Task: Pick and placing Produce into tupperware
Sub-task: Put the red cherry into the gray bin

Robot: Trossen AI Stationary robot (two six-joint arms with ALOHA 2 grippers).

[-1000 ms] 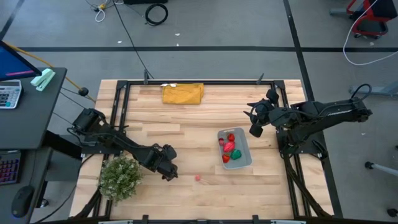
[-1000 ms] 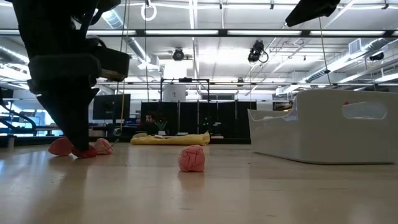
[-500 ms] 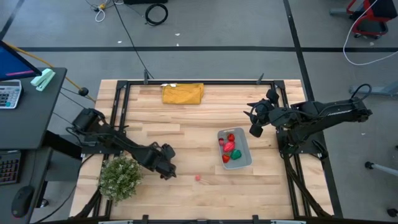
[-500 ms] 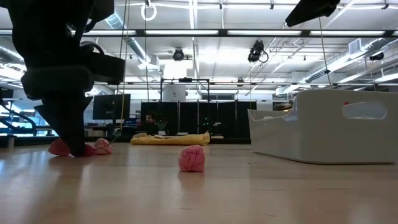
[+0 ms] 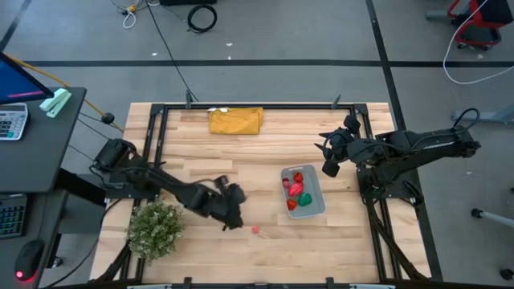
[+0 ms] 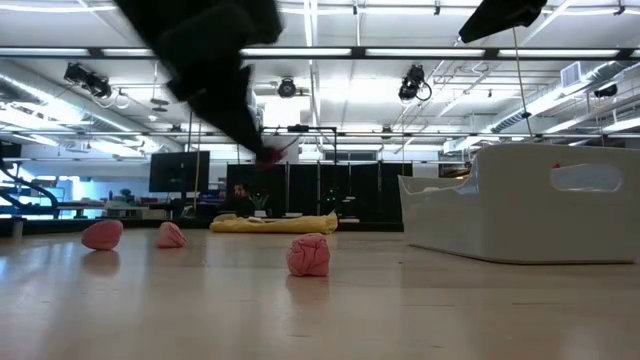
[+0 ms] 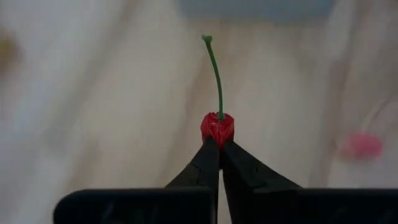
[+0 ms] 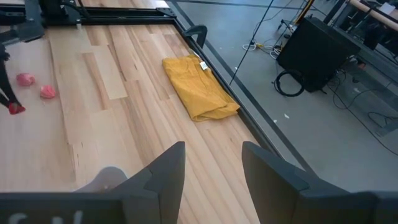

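The left gripper (image 7: 219,144) pinches a red cherry (image 7: 217,127) by its tips, stem pointing forward. A pink piece (image 5: 255,229) lies just beyond it; farther on sits the tupperware (image 5: 315,202). The right gripper (image 8: 211,163) hovers partly open.

Grey floor (image 5: 273,32) with dark seams; black cable coil (image 5: 201,16). Desk (image 5: 32,144) beside table. Ceiling strip lights (image 6: 400,52), dark cabinets (image 6: 330,190) behind.
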